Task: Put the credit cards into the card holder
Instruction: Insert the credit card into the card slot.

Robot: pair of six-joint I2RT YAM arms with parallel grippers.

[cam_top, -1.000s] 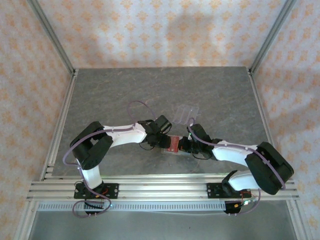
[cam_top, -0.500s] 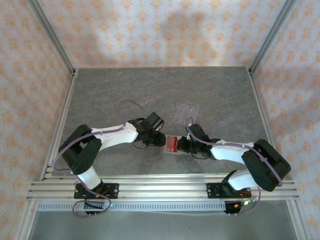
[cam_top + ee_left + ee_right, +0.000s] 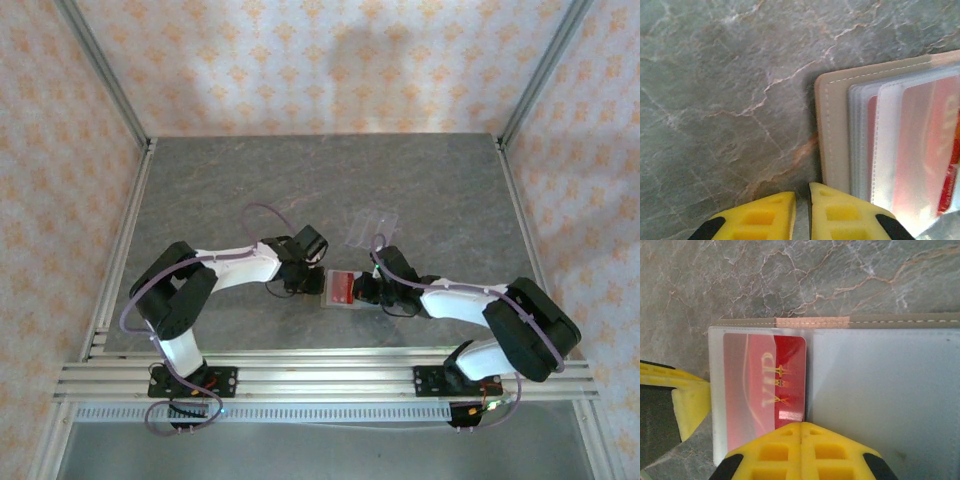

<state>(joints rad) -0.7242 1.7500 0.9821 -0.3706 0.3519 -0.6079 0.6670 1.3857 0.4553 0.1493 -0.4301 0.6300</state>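
- Between the yellow fingertips of the left gripper a thin slit is seen. The jaws are drawn almost fully together and nothing is held in them.
- Just beside that gripper's right-hand finger, the tan edge of the card holder is found, lying open and flat on the grey marbled table.
- At the right gripper the two tips are pressed together with no gap. They are set at the near edge of a red card. Whether the card is pinched or merely touched cannot be told.
- The red card is seen partly slid under a clear sleeve of the holder, with its right part uncovered and gold lettering on it.
- A wider clear sleeve is spread to the right of the card, and the holder's stitched tan border runs along the far side.
- From above, the holder is placed between the two grippers, near the middle of the table's front half, and the red card shows on it.
- A clear slotted rack is set a little farther back on the table, apart from the holder.
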